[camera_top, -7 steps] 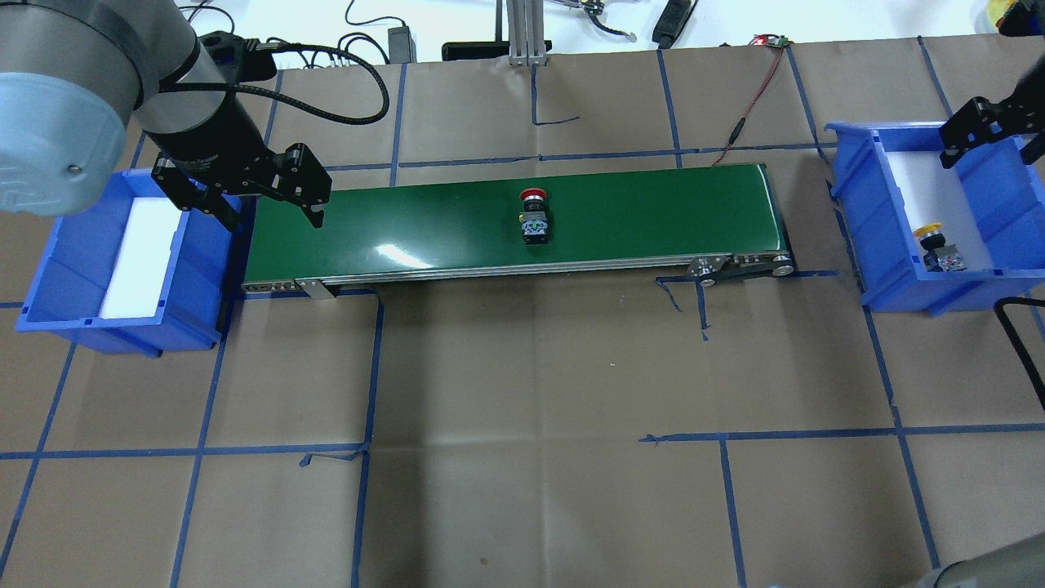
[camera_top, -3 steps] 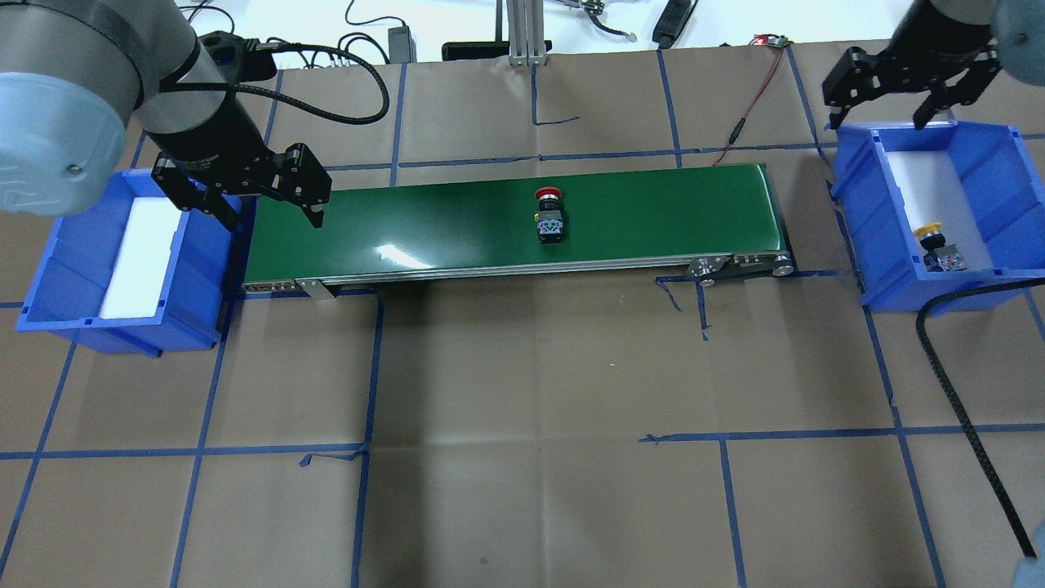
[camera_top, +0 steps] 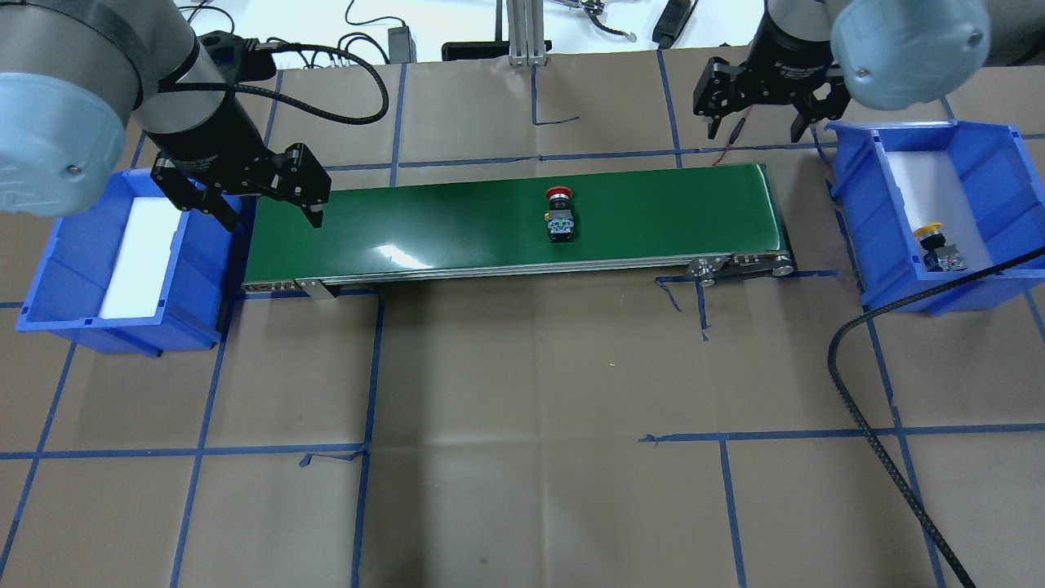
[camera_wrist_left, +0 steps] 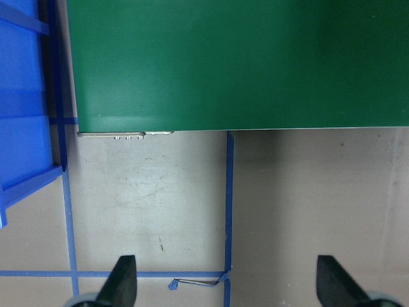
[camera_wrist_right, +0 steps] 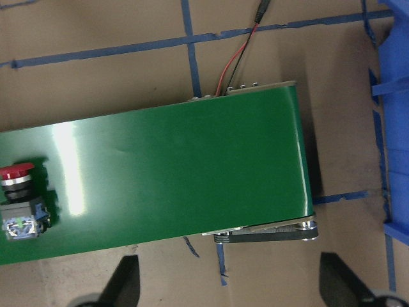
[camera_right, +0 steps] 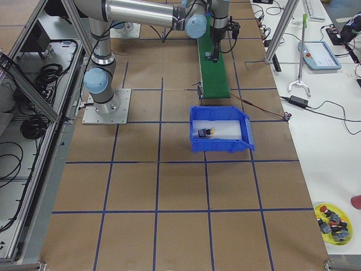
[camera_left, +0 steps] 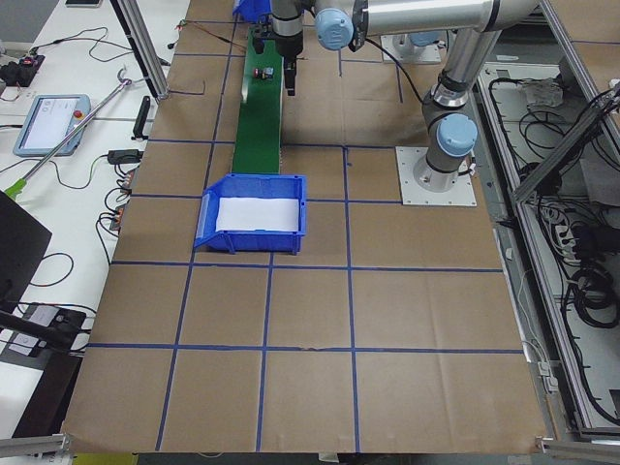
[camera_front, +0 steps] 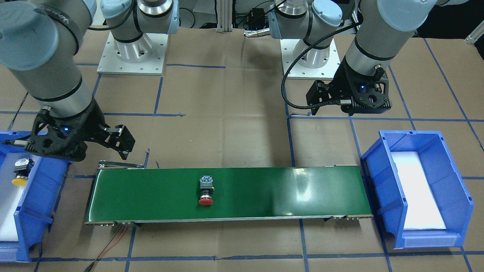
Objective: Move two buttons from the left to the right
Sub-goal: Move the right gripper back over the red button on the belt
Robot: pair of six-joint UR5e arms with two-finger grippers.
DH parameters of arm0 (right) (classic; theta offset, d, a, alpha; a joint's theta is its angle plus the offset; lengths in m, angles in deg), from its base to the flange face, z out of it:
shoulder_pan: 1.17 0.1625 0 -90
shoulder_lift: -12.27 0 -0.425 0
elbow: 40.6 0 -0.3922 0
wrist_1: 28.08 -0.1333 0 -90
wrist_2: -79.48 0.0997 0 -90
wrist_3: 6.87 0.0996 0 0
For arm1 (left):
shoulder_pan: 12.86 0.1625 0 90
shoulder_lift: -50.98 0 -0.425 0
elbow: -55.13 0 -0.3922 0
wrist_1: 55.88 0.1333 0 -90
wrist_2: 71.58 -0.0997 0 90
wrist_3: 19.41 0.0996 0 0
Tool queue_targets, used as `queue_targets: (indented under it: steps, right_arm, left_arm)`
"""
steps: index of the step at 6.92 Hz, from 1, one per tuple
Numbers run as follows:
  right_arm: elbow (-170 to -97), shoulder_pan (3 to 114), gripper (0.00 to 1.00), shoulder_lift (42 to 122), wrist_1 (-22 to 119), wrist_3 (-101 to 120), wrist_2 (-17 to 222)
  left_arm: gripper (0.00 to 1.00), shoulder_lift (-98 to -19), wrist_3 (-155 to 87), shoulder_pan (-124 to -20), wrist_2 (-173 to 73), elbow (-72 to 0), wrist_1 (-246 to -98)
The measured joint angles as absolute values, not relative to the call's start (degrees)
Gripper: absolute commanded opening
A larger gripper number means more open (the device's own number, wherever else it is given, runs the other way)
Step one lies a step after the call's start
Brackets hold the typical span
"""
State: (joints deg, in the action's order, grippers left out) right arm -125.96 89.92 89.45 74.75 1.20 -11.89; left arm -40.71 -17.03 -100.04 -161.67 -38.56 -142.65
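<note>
The red button lies on its side on the green conveyor belt, a little right of the middle; it also shows in the front view and at the left edge of the right wrist view. The yellow button lies in the right blue bin. My left gripper is open and empty over the belt's left end, next to the left blue bin. My right gripper is open and empty, above the belt's right end.
The left bin holds only a white liner. A black cable loops over the table's right front. A red and black wire runs to the belt's far right corner. A yellow dish of spare buttons sits off the table.
The red button has ridden rightward along the belt. My right gripper has swung left from over the right bin to above the belt's right end. My left gripper has stayed still.
</note>
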Motion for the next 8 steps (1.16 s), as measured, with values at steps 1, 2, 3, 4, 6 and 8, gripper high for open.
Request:
queue_targets:
  steps: [1, 2, 3, 4, 6, 8]
  right_arm:
    - [-126.0, 91.5, 1.00, 89.3, 75.0, 1.9, -11.6]
    - [-126.1, 92.1, 1.00, 89.1, 75.1, 2.0, -11.4]
    - [-126.2, 92.3, 1.00, 88.5, 75.1, 2.0, -11.4]
    - [-126.2, 92.4, 1.00, 87.5, 75.3, 1.9, -11.3]
    - [-126.1, 92.5, 1.00, 84.2, 78.3, 2.0, -11.0]
    - [-126.2, 92.6, 1.00, 82.0, 80.0, 2.1, -10.8]
  left_arm:
    - [1.00, -40.7, -17.6, -100.0, -161.7, -38.5, -142.7]
    - [1.00, -40.8, -18.0, -100.0, -161.7, -38.5, -142.7]
    - [1.00, -40.8, -18.2, -100.0, -161.7, -38.5, -142.7]
    - [1.00, -40.8, -18.3, -100.0, -161.7, -38.5, -142.7]
    - [1.00, -40.8, -18.3, -100.0, -161.6, -38.6, -142.7]
    - [1.00, -40.8, -18.3, -100.0, -161.6, -38.6, -142.7]
